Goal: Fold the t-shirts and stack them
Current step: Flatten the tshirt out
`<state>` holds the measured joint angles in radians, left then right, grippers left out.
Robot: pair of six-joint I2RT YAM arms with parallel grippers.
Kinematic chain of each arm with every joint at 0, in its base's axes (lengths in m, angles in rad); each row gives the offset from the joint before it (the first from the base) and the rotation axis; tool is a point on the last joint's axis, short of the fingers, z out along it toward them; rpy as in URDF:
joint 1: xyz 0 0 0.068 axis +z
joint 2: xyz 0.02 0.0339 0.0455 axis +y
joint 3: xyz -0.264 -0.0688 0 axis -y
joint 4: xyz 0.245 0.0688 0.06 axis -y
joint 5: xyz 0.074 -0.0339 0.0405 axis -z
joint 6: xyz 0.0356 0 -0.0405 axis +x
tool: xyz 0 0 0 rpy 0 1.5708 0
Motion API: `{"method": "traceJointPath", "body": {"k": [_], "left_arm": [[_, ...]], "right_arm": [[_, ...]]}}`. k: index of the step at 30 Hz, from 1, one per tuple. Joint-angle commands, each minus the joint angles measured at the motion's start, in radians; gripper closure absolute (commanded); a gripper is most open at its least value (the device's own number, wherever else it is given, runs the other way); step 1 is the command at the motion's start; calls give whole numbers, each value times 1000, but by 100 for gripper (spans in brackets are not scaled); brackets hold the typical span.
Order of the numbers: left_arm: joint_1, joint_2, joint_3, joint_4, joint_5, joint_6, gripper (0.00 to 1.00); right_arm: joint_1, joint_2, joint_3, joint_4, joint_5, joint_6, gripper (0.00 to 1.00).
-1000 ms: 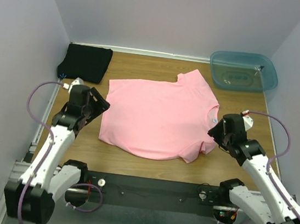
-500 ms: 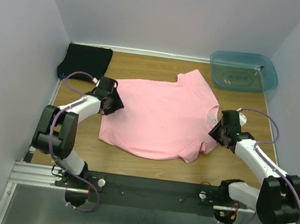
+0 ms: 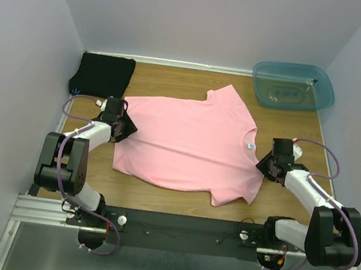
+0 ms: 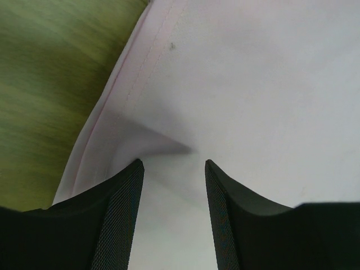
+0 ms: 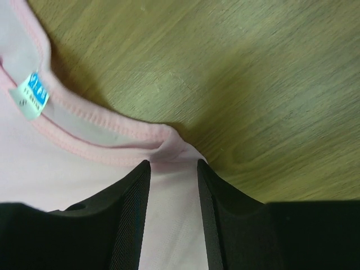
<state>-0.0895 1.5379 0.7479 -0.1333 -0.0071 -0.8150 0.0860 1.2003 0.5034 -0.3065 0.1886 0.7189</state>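
Observation:
The pink t-shirt [image 3: 186, 142] lies spread flat on the wooden table, its collar and blue neck label [image 3: 251, 145] to the right. My left gripper [image 3: 127, 128] is low at the shirt's left hem. In the left wrist view its jaws [image 4: 173, 163] are part open over the pink cloth [image 4: 253, 84]. My right gripper [image 3: 261, 164] is at the shoulder beside the collar. Its jaws [image 5: 172, 163] are part open at the pink t-shirt [image 5: 84, 169] just past the collar seam. The black t-shirt [image 3: 102, 75] lies folded at the back left corner.
A translucent blue-green plastic bin [image 3: 292, 85] stands at the back right corner. Grey walls close in the table on three sides. Bare wood [image 3: 300, 134] shows between the shirt and the bin and along the front edge.
Both arms dropped and reached in to the pink shirt's edges, and their jaws narrowed onto the cloth. The shirt has shifted slightly left and toward the front.

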Motion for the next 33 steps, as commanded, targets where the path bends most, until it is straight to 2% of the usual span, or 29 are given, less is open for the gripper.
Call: {"method": "traceJointPath", "body": {"k": [1, 5, 9, 12, 16, 20, 22, 26, 33], "left_arm": [[25, -30, -48, -146, -126, 42, 43], [25, -96, -55, -172, -126, 59, 36], [25, -182, -30, -195, -133, 74, 16], [23, -234, 23, -190, -126, 102, 11], [16, -213, 102, -172, -110, 151, 10], [13, -103, 166, -129, -96, 189, 13], [8, -49, 189, -123, -80, 192, 18], [0, 80, 232, -108, -65, 188, 19], [-7, 208, 294, -107, -76, 175, 21]], "right_arm": [[-20, 24, 6, -52, 31, 31, 52], [-20, -2, 41, -92, -23, -19, 49], [-19, -39, 144, -97, -133, -104, 46], [-11, -5, 265, -95, -184, -157, 44], [-8, 86, 365, -50, -293, -196, 43], [12, 209, 451, 21, -379, -225, 43], [32, 289, 480, 32, -382, -230, 44], [55, 407, 514, 67, -393, -222, 46], [60, 535, 537, 112, -377, -223, 55]]}}
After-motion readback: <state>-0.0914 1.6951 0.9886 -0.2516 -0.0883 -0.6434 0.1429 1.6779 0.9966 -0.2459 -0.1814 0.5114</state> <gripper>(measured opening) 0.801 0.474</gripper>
